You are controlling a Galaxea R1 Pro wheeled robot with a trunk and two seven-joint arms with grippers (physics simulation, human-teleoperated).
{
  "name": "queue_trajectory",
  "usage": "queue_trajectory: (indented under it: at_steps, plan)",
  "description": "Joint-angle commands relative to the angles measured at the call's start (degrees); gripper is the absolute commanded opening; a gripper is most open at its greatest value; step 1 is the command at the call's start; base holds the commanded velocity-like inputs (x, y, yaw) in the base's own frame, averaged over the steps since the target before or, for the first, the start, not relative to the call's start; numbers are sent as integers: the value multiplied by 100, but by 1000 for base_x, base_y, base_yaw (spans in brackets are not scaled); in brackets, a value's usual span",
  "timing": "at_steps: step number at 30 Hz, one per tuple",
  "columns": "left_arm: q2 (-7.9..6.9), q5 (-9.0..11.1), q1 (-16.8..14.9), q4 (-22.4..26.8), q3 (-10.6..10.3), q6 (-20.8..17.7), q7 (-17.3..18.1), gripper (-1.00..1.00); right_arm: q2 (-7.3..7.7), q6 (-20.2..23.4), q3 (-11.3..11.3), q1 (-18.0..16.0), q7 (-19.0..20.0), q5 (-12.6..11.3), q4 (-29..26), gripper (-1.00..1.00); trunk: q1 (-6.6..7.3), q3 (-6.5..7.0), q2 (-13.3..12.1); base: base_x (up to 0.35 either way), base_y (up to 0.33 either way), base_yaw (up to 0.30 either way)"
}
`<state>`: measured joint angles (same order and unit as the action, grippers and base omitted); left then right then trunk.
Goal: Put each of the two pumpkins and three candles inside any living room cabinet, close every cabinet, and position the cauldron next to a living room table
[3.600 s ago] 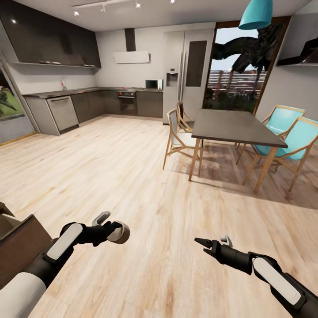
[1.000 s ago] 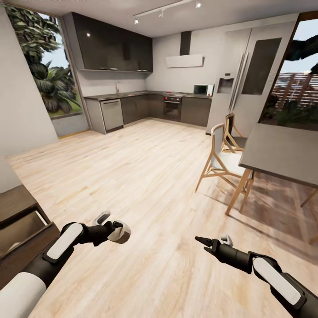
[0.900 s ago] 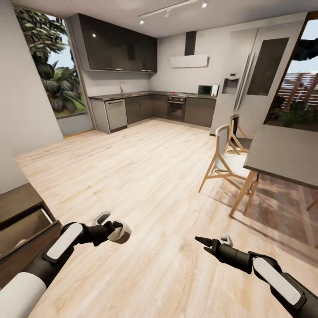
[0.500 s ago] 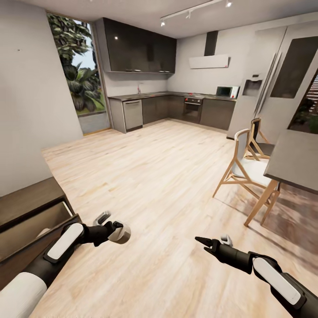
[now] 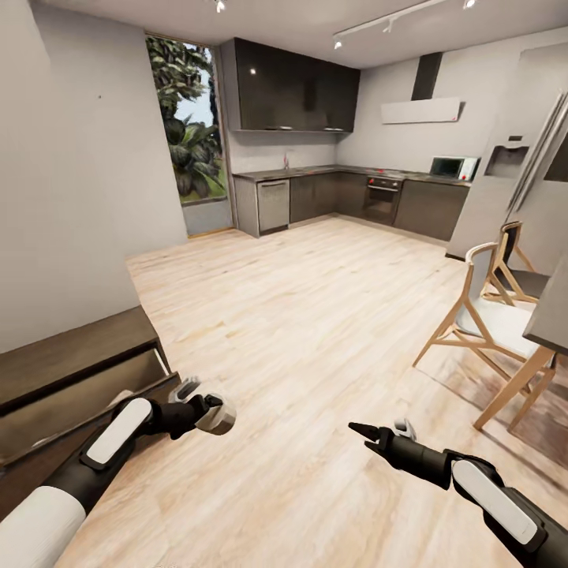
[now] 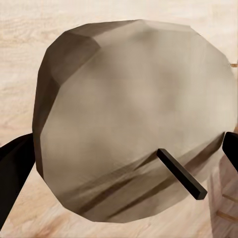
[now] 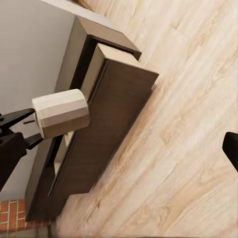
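Step in hand: candle [image 5: 216, 416] clamped in left end effector [image 5: 207, 406] beside open cabinet [image 5: 75, 367] drawer; right end effector [image 5: 377, 433] spread, empty; next, likely carry over drawer and release.

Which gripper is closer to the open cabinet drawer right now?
Left. The left gripper, holding a candle, hovers just beside the cabinet drawer's front; the right gripper is farther off over bare floor.

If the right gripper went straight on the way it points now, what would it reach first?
Judging by the right wrist view, the right gripper aims across bare floor at the candle held in the left gripper, with the cabinet's open drawer behind it. Depth is uncertain; it might pass the candle and meet the drawer.
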<state>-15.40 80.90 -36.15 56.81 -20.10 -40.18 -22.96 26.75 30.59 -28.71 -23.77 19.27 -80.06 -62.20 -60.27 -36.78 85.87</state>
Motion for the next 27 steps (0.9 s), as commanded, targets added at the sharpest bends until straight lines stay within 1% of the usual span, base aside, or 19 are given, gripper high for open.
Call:
queue_trajectory:
  at_steps: [1,27]
  plan:
    - [-2,60,-8,10,-17,10,-59,-100,6,9,-12,-5,6,-27,1,100,23,13,-38,0,0,288]
    - [-7,82,-8,8,-27,10,-59,-100,6,9,-17,-5,6,-27,-3,100,594,480,-1081,0,0,288]
